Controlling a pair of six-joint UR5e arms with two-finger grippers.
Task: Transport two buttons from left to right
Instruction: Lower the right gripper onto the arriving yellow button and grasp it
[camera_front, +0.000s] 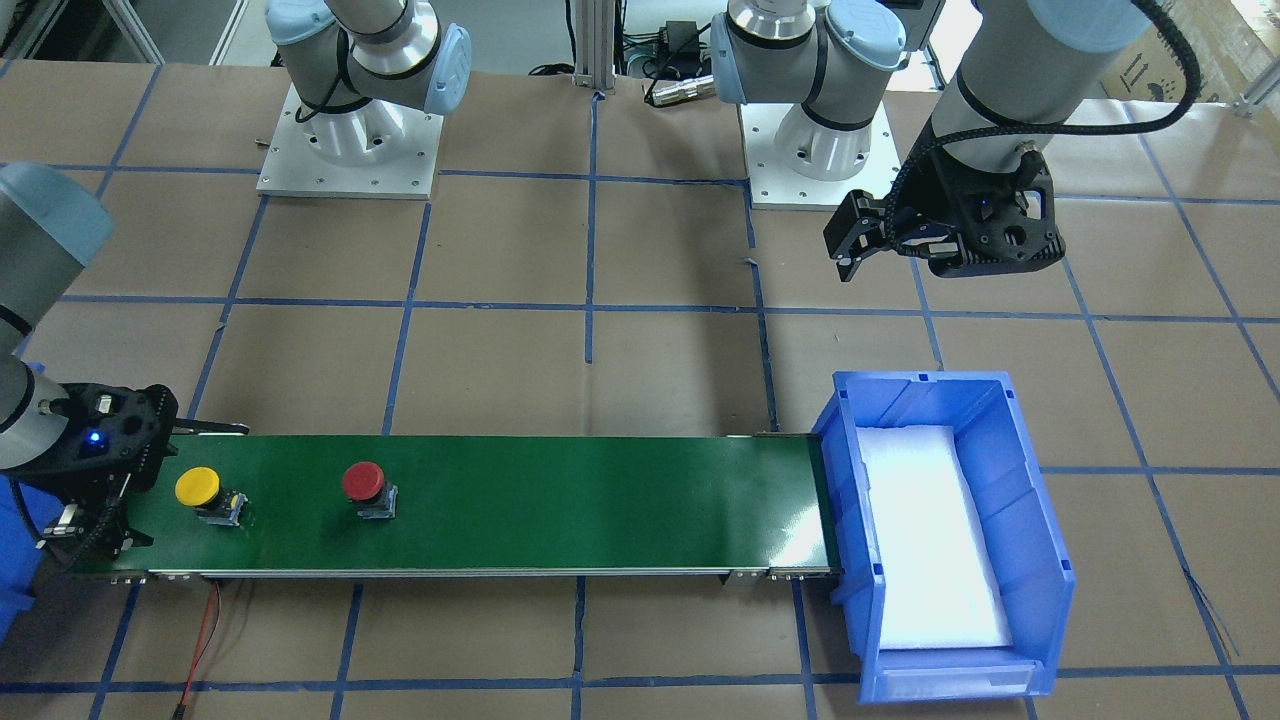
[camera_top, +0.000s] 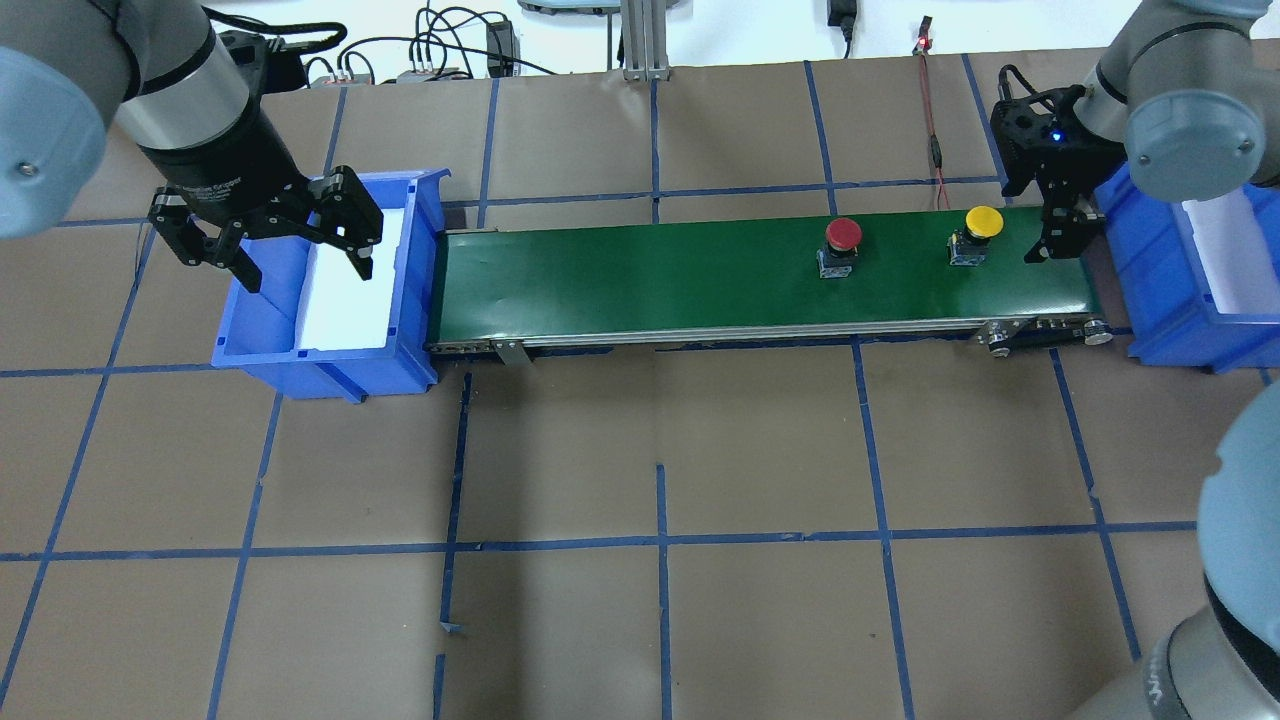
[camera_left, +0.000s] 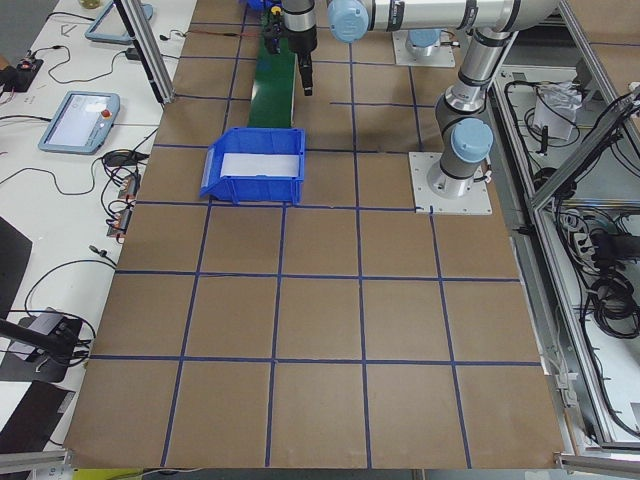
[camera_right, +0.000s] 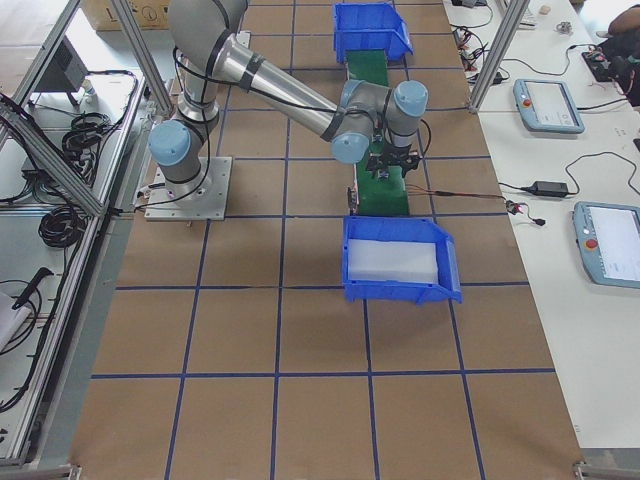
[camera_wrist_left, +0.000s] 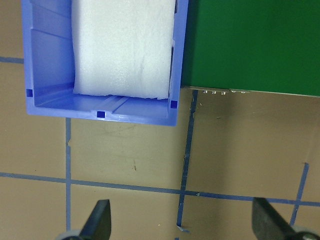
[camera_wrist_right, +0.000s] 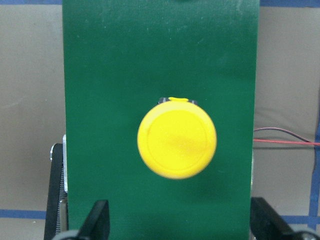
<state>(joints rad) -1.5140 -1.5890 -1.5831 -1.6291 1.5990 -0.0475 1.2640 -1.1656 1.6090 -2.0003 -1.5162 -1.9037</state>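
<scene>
The yellow button (camera_front: 198, 486) and the red button (camera_front: 363, 481) stand upright on the green conveyor belt (camera_front: 600, 500), near its end by my right arm; in the overhead view the yellow one (camera_top: 982, 222) is right of the red one (camera_top: 843, 234). My right gripper (camera_top: 1062, 235) is open and empty at that belt end, just beyond the yellow button. In the right wrist view the yellow cap (camera_wrist_right: 177, 144) lies ahead of the open gripper (camera_wrist_right: 180, 225). My left gripper (camera_top: 303, 268) is open and empty above the table beside the blue bin (camera_top: 260, 345) at the other belt end.
The bin beside my left gripper is lined with white foam (camera_wrist_left: 125, 45). A second blue bin (camera_top: 1150, 330) with white foam stands behind my right gripper. A red-and-black wire (camera_top: 935, 130) runs from the belt's right end across the brown, blue-taped table (camera_top: 660, 450).
</scene>
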